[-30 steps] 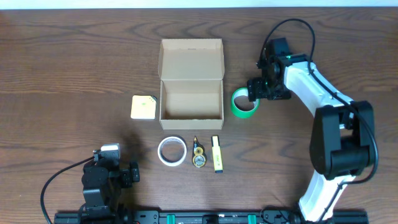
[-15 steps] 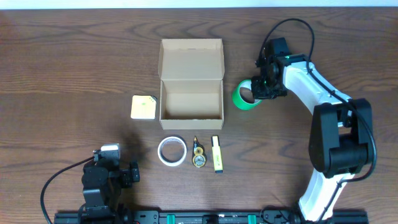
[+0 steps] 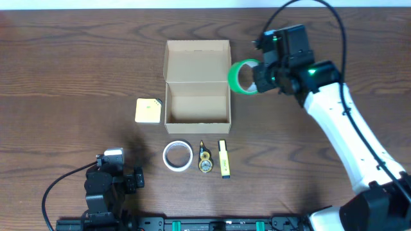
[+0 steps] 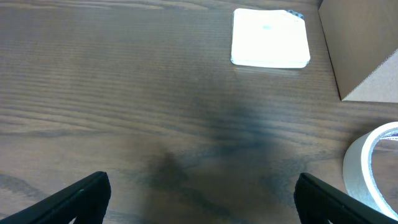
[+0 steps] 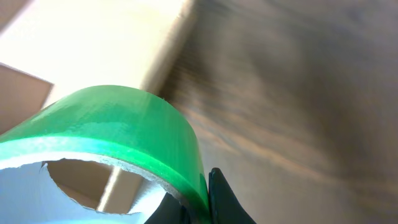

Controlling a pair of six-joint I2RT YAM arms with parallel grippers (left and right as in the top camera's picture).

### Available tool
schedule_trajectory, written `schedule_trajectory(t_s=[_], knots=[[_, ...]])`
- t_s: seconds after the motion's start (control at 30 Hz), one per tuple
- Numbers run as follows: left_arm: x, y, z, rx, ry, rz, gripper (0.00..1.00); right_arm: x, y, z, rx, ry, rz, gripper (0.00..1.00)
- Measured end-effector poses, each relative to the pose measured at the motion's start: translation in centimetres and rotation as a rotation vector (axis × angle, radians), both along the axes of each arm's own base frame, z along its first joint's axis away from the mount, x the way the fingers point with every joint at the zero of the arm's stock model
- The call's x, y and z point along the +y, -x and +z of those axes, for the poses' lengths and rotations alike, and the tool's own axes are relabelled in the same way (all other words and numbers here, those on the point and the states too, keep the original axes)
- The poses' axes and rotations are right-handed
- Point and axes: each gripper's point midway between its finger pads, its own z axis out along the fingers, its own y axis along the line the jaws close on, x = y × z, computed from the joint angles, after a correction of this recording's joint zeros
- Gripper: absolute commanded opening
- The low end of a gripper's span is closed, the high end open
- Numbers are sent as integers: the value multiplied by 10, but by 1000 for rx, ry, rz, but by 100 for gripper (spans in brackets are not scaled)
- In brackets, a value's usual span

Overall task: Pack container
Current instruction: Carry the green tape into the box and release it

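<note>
The container (image 3: 197,102) is a tan cardboard box, open, with its flap lid laid back toward the far side. My right gripper (image 3: 256,80) is shut on the wall of a green tape roll (image 3: 242,76) and holds it in the air just right of the lid's edge. The right wrist view shows that green tape roll (image 5: 124,124) pinched between the fingers (image 5: 227,199), with the box's pale cardboard (image 5: 93,43) behind it. My left gripper (image 4: 199,199) stands open low over bare table at the front left, nothing between its fingers.
In front of the box lie a white tape roll (image 3: 176,156), a small round gold item (image 3: 205,160) and a yellow highlighter (image 3: 223,158). A yellow square pad (image 3: 148,110) sits left of the box. In the left wrist view the pad (image 4: 270,38) and the white roll (image 4: 376,165) show.
My right gripper closed on the green tape roll, lifted it off the table and carried it left and back, to beside the box's lid. The left arm stayed still.
</note>
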Motion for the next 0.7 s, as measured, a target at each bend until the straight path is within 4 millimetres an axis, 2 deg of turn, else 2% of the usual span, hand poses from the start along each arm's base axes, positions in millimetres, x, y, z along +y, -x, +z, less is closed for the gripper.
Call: schedule_trajectory(t_s=[0.2,0.3,0.4,0.57,0.7], knots=[[0,0,0,0,0,0,95,52,-2,9,-121,28,197,1],[0,0,0,0,0,-1,96,74,-1,2,-145,51,284,1],[0,0,0,0,0,0,95,89,-3,-27,-103,96,359,1],[0,0,0,0,0,0,95,97,0,-80,58,177,466,1],[0,0,0,0,0,0,95,107,3,-81,67,189,534,1]])
